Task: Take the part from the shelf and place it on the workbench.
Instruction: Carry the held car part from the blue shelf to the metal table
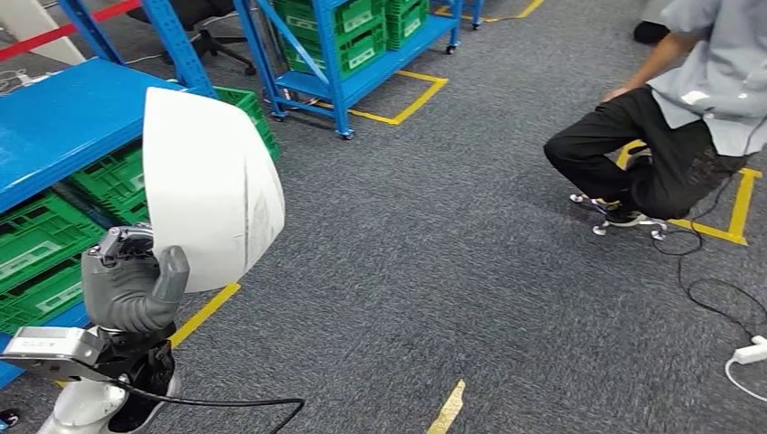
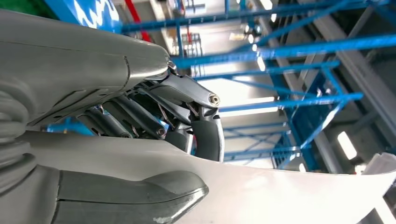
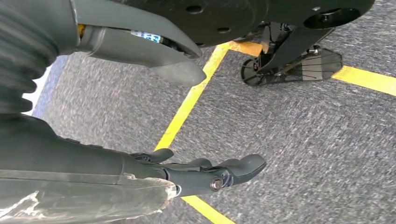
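- The robot's left hand (image 1: 131, 289) grips the lower edge of the white curved part (image 1: 210, 185), thumb (image 2: 135, 193) on one face and dark fingers (image 2: 208, 137) on the other, holding it upright.
- The part is raised just beside the blue shelf (image 1: 63, 127), which holds green crates (image 1: 41, 240) below.
- The right hand (image 3: 205, 172) hangs over grey carpet (image 3: 299, 140) crossed by yellow floor tape (image 3: 187, 109), fingers extended and apart, holding nothing.
- A person (image 1: 674, 127) crouches well apart from the shelf.
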Controlling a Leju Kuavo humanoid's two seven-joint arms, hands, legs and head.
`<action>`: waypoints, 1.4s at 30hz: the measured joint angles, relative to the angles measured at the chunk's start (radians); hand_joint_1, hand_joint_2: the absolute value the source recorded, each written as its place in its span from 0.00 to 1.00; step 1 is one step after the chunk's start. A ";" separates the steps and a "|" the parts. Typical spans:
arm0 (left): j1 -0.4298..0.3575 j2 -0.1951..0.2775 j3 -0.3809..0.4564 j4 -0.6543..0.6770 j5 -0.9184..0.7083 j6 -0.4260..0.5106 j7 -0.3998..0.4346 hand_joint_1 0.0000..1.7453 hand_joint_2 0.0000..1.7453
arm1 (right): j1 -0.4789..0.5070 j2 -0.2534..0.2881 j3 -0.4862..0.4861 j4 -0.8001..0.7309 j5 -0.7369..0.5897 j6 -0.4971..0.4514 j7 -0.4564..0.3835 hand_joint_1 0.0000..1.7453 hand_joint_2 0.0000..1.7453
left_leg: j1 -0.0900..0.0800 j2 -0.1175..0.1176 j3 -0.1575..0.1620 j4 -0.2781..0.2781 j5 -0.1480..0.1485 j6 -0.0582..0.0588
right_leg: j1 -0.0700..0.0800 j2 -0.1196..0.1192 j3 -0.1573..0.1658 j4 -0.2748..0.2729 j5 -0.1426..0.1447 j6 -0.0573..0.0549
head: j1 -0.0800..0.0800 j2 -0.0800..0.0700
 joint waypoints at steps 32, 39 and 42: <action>-0.068 -0.004 -0.022 0.032 0.004 -0.035 0.015 1.00 1.00 | -0.005 0.001 -0.045 -0.006 -0.005 0.037 -0.013 0.00 1.00 | 0.001 -0.020 -0.057 0.110 -0.045 -0.002 | 0.003 0.019 -0.012 0.011 -0.002 0.000 | -0.004 0.000; -0.065 -0.001 -0.019 0.033 0.004 -0.025 0.013 1.00 1.00 | -0.007 0.001 -0.047 -0.005 0.006 0.039 -0.016 0.00 1.00 | 0.003 -0.104 -0.004 -0.059 0.096 0.023 | 0.006 0.115 -0.013 0.017 0.001 0.004 | -0.004 0.000; -0.064 0.001 -0.015 0.033 0.002 -0.019 0.008 1.00 1.00 | -0.007 0.000 -0.047 -0.005 0.010 0.041 -0.016 0.00 1.00 | 0.001 -0.104 0.009 -0.097 0.093 0.029 | -0.001 0.141 -0.030 0.016 0.007 0.023 | -0.007 0.000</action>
